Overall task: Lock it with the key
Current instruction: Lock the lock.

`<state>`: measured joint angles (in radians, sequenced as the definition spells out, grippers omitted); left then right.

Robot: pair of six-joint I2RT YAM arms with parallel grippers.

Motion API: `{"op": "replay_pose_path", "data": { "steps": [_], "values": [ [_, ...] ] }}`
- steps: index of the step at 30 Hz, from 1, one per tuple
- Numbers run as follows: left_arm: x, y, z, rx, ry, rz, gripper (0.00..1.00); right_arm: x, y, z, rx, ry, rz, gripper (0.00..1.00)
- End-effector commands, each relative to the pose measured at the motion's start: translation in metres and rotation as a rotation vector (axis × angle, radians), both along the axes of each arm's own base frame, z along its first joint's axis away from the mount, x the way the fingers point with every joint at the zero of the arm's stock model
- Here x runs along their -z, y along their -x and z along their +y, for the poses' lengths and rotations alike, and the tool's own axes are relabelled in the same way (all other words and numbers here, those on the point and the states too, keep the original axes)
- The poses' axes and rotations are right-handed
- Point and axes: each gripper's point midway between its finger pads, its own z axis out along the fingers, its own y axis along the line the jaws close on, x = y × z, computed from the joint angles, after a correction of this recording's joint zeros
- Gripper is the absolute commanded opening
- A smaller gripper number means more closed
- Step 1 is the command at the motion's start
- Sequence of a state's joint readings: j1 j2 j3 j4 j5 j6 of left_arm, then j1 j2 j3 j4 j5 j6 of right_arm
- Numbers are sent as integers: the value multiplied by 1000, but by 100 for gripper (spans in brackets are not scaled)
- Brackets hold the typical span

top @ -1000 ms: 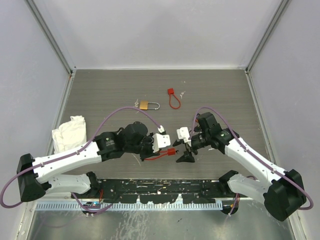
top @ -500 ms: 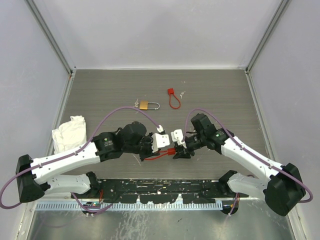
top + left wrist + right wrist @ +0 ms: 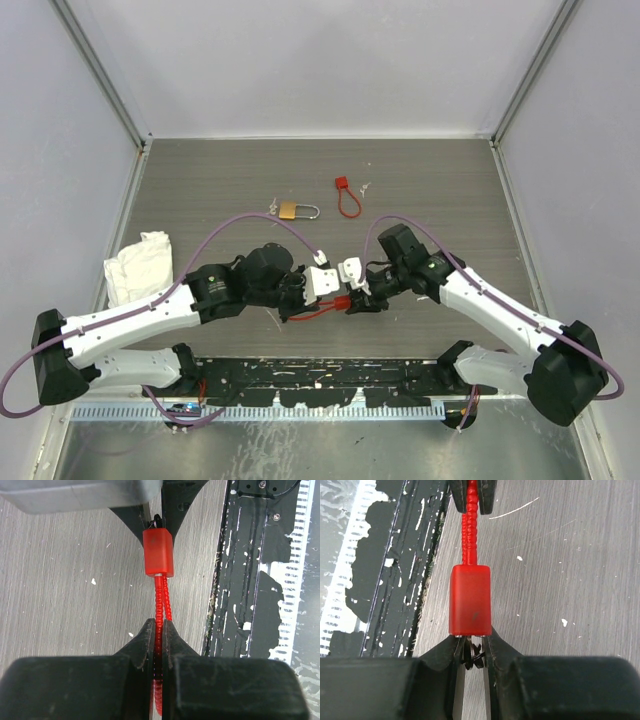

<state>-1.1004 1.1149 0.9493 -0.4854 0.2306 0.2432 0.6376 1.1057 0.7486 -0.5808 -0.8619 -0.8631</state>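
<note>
Both arms stretch low, meeting over the grey counter (image 3: 220, 180). The left pincer (image 3: 159, 627) clenches the red ribbed cable (image 3: 160, 597); the right pincer (image 3: 472, 647) flanks the tiny dark key (image 3: 473, 658) (at the red lock block (image 3: 470, 600) end), grip unclear.

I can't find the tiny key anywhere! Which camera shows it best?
The right wrist view: the key sits dark and close between the fingertips of the right tool, at the red lock's end. The left wrist view shows only a dark bit poking out behind the lock. From the top view it is too small to make out.
</note>
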Motion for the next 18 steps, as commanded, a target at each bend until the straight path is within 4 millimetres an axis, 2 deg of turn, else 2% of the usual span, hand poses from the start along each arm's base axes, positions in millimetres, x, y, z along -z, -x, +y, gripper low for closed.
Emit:
{"op": "replay_pose_path", "data": {
  "steps": [1, 4, 7, 11, 15, 18],
  "values": [
    [-28, -3, -6, 0, 75, -43, 0, -12, -3, 2, -17, 4, -31, 1],
    [-22, -8, 4, -24, 35, -78, 0, -10, -9, -3, 18, 54, -32, 1],
    [-12, -15, 15, -58, -14, -113, 0, -10, -20, -9, 53, 91, -114, 1],
    [-16, 0, 1, -19, 55, -1, 0, -13, -31, -13, 83, 91, -227, 1],
    [-25, 18, -7, 55, 119, 223, 0, -16, -23, -11, 76, 91, -153, 1],
    [-25, 8, -1, 29, 111, 161, 0, -20, 1, -2, 28, 69, 48, 1]
  ]
}}
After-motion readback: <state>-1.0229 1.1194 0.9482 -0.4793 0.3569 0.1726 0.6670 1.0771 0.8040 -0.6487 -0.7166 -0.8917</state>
